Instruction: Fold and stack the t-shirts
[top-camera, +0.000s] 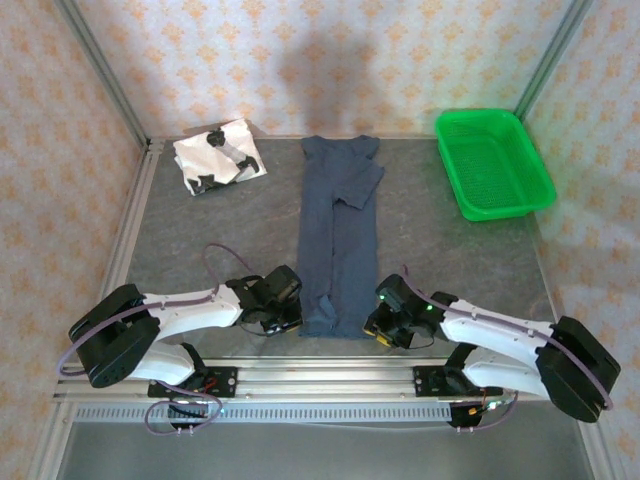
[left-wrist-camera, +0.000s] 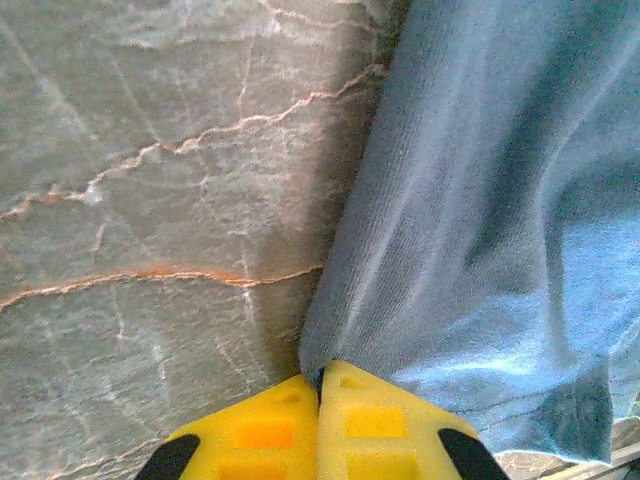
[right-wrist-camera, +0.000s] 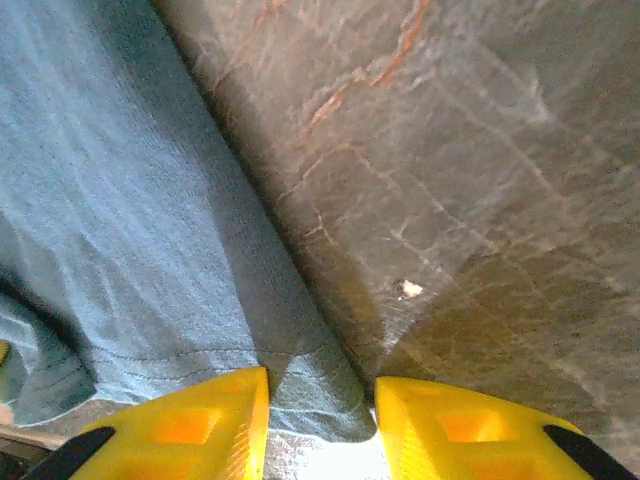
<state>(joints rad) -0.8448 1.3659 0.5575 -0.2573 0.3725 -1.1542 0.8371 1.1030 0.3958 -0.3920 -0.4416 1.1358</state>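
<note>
Left wrist view: the left gripper (left-wrist-camera: 320, 378) is clenched on one near hem corner of the navy t-shirt (left-wrist-camera: 480, 230), which lies as a long strip down the middle of the table (top-camera: 200, 225). The right gripper (right-wrist-camera: 320, 390) straddles the other corner, jaws apart. Close it fully before you lift; raise both corners level, or the fold likely skews.
</note>
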